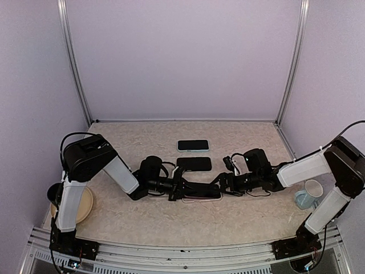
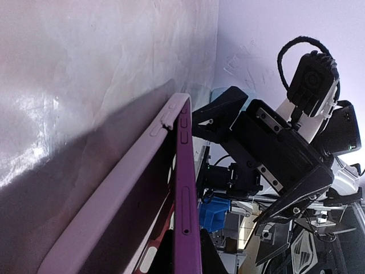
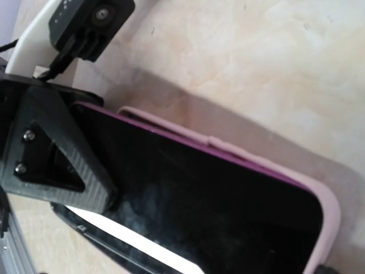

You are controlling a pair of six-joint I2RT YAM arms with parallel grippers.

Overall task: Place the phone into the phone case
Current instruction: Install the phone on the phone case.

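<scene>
Phone [image 1: 202, 192] spans the two pincers lengthwise, black screen up, purple side edge raised off pink case [image 2: 114, 188]. Left pincer [image 1: 178, 189] clenched on one end; right pincer [image 1: 227, 184] spread wide at the other.

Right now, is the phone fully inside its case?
Only partly. In the left wrist view the edge of the purple phone stands above the rim of the pink case, a gap between them.

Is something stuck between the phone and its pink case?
Yes, the left gripper's lower finger. The phone already sits in the pink case at the end near the right gripper. At the other end the left gripper clamps it, one finger across its top.
</scene>
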